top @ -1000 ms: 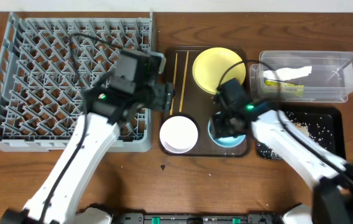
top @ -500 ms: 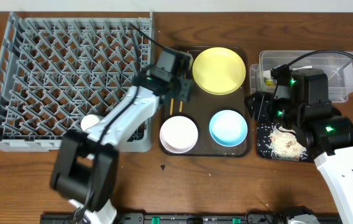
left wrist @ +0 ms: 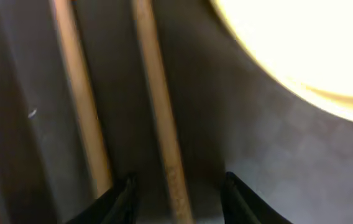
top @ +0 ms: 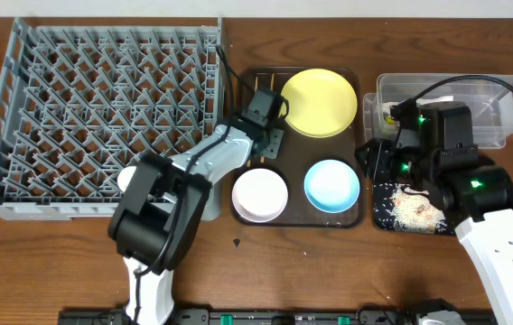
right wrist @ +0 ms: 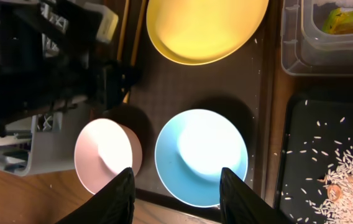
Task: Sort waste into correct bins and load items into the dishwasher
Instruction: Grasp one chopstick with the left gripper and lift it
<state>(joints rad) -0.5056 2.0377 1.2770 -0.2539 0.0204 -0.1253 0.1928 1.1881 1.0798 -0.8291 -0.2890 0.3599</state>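
My left gripper [top: 270, 137] [left wrist: 178, 202] is open and low over the dark brown tray. One wooden chopstick [left wrist: 158, 118] lies between its fingertips; the second chopstick [left wrist: 80, 106] lies just outside the left finger. The yellow plate [top: 319, 102] [right wrist: 204, 28], white bowl [top: 259, 194] [right wrist: 107, 155] and light blue bowl [top: 331, 184] [right wrist: 201, 158] sit on that tray. My right gripper [top: 372, 159] [right wrist: 176, 190] is open and empty, high over the blue bowl's edge. The grey dish rack [top: 103, 108] is at the left. I cannot make out the white cup.
The clear tub [top: 496, 126] [right wrist: 294, 50] at the back right holds the white paper strip [top: 426, 106] and the wrapper packet [top: 415, 127] [right wrist: 350, 18]. The black tray [top: 381, 217] [right wrist: 307, 137] in front of it holds rice crumbs [top: 415, 208] [right wrist: 344, 180].
My left gripper has moved right and down onto the chopsticks beside the yellow plate. My right arm has moved up and right over the black tray.
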